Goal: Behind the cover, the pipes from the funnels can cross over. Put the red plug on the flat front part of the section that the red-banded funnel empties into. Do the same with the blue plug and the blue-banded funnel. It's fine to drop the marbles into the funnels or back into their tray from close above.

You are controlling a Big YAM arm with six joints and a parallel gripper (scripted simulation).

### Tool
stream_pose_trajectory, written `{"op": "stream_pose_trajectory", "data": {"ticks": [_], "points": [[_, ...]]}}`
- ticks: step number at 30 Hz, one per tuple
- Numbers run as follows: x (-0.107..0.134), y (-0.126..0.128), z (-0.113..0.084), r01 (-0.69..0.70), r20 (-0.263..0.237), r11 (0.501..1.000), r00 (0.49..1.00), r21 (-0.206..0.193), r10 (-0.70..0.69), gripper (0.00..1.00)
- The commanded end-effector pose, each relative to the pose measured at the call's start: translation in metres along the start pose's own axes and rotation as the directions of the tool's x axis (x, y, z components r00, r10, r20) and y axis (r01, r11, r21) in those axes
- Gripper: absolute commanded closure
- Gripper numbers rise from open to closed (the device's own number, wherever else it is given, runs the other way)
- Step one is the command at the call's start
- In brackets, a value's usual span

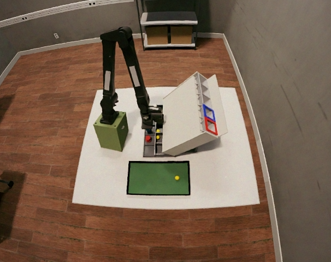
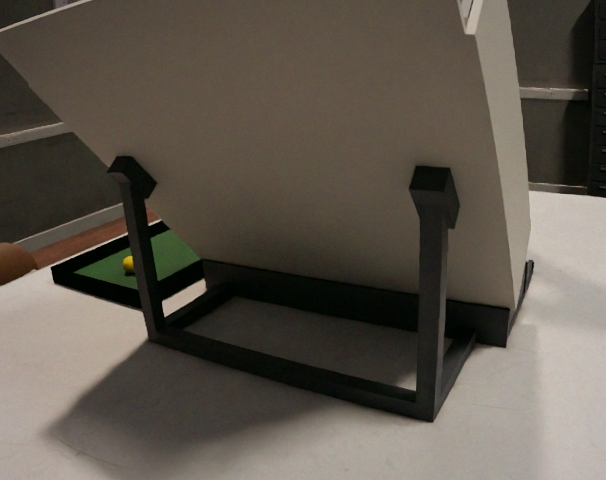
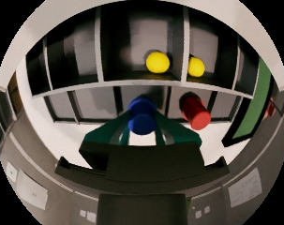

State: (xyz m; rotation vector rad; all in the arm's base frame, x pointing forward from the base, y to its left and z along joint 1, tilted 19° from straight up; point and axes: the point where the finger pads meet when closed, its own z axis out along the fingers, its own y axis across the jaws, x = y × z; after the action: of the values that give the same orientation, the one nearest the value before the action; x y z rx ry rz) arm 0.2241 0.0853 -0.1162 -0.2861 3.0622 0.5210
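Note:
My gripper (image 1: 149, 130) (image 3: 142, 113) is shut on the blue plug (image 3: 142, 123). It holds the plug upright at the flat front part of the section with one yellow marble (image 1: 158, 130) (image 3: 157, 62). Whether the plug's base touches the floor there is hidden. The red plug (image 1: 148, 138) (image 3: 196, 113) stands on the front part of the neighbouring section, which holds another yellow marble (image 1: 158, 137) (image 3: 196, 67). A third yellow marble (image 1: 177, 178) (image 2: 128, 264) lies in the green tray (image 1: 189, 184). The blue-banded funnel (image 1: 204, 111) and red-banded funnel (image 1: 206, 124) are side by side at the cover's top.
The tilted white cover (image 1: 179, 112) (image 2: 293, 129) rises just behind the sections and hides the pipes. A dark stand (image 2: 431, 289) supports it from behind. The arm's green base block (image 1: 110, 138) stands left of the sections.

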Motion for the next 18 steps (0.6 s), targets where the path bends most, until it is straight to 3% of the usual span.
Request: {"op": "stream_pose_trajectory", "data": {"ticks": [1, 18], "points": [[-0.0016, 0.0019, 0.0041, 0.003, 0.001, 1.0, 1.0, 0.002, -0.003, 1.0], [-0.0033, 0.0012, 0.0025, 0.002, 0.008, 1.0, 1.0, 0.002, -0.002, 1.0]]}}
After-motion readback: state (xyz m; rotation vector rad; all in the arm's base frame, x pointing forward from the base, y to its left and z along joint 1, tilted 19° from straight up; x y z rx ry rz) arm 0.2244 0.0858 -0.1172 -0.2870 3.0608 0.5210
